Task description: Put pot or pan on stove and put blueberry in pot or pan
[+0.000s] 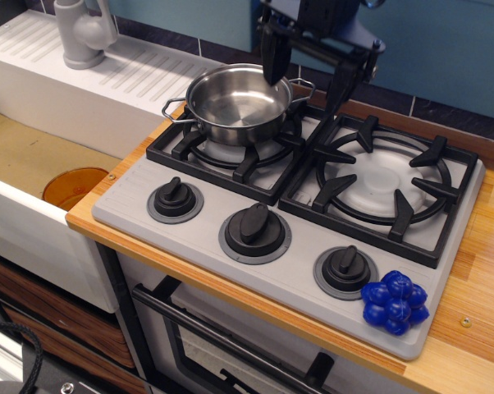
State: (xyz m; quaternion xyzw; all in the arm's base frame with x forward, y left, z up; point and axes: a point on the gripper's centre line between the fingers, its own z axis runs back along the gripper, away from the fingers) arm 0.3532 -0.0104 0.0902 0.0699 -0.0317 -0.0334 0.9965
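The shiny steel pot (235, 105) sits upright on the left burner grate of the grey stove (230, 258). It looks empty inside. The blue blueberry cluster (395, 302) lies on the stove's front right corner, right of the third knob. My gripper (306, 72) hangs open just above and behind the pot's right rim. One black finger (273, 56) is over the rim and the other (341, 82) is to the right, above the gap between the burners. It holds nothing.
The right burner (384, 182) has a bare black grate. Three black knobs (254, 230) line the stove's front. A sink with an orange disc (73, 187) lies to the left, with a grey faucet (83, 33) behind. A wooden counter (485, 271) borders the right.
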